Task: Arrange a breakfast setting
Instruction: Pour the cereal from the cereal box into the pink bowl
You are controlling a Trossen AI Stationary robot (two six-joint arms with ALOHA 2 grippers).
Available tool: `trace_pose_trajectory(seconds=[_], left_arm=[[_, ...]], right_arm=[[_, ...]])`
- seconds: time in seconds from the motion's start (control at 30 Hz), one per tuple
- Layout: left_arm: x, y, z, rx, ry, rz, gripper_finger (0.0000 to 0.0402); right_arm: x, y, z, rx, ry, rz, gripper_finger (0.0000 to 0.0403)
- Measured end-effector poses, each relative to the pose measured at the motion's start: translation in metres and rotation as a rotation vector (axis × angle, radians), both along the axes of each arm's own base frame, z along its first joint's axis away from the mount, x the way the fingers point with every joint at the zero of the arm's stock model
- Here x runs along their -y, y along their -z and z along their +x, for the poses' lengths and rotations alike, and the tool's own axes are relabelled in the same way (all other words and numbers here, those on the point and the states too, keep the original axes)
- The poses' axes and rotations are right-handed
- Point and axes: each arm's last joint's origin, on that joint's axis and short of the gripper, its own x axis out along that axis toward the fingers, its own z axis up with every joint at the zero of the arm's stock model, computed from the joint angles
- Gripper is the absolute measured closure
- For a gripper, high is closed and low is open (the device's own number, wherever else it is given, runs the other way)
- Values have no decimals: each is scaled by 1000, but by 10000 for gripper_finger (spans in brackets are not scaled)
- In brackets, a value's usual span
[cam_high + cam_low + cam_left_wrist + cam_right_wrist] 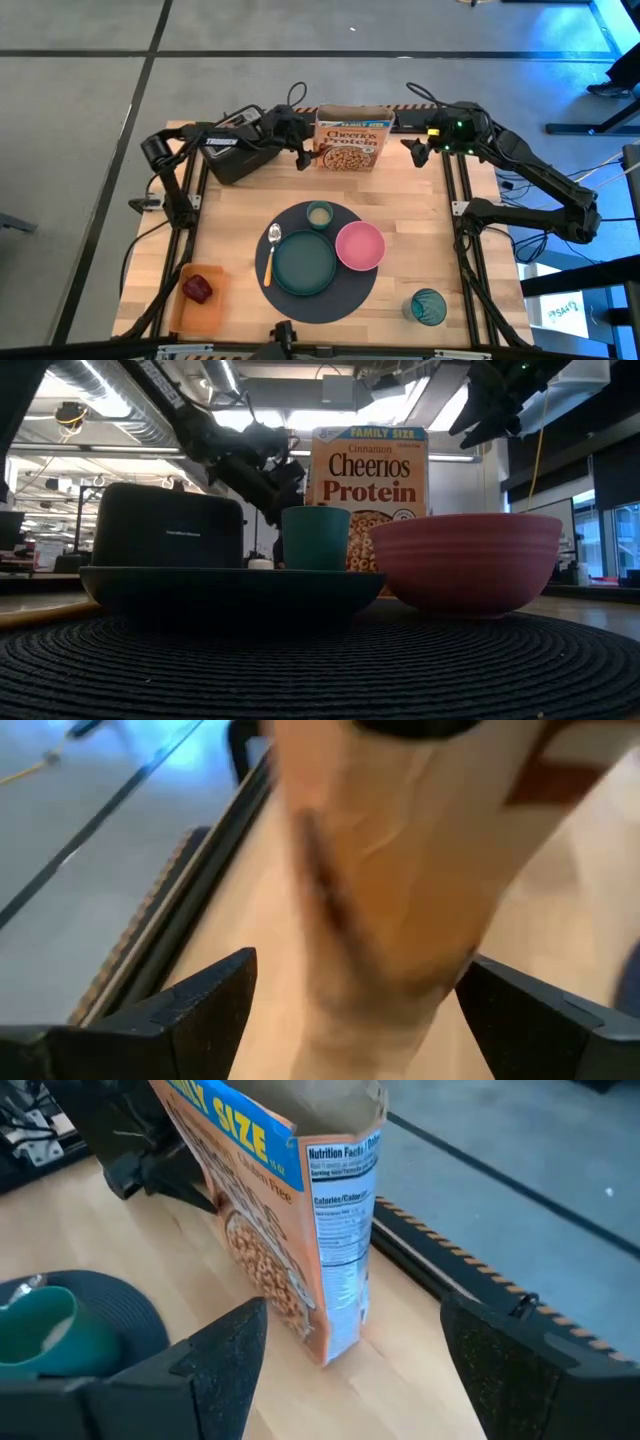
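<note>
A teal plate (303,262), a pink bowl (359,245), a small teal cup (319,213) and an orange-handled spoon (272,250) lie on the round dark mat (345,295). The teal tumbler (427,306) stands at the near right. The red apple (197,288) lies on the orange tray (205,312). No bagel shows. My left gripper (300,148) is open between the toaster (235,155) and the cereal box (352,138). A blurred tan surface (380,900) fills the gap between its fingers, and I cannot tell what it is. My right gripper (415,150) is open and empty, right of the box (330,1230).
The black toaster stands at the far left and the upright cereal box at the far middle, both close to the far edge. The bare wood between the mat and the far things is free, as is the table's right side.
</note>
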Motion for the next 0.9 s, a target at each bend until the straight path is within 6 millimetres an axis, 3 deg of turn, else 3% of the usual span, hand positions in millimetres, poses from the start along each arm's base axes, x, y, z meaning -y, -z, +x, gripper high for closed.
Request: trace_pose_trajectory(seconds=[0.17, 0.27, 0.73, 0.9], left_arm=[[1, 13, 9, 13, 45, 17, 77], [3, 18, 12, -19, 60, 74, 99], [1, 19, 13, -37, 34, 152, 347], [6, 10, 11, -32, 38, 127, 363]], right_arm=[[-1, 0, 0, 26, 6, 40, 113], [-1, 0, 1, 43, 0, 65, 113], [-2, 0, 1, 68, 5, 105, 114], [-2, 0, 0, 70, 8, 104, 114]])
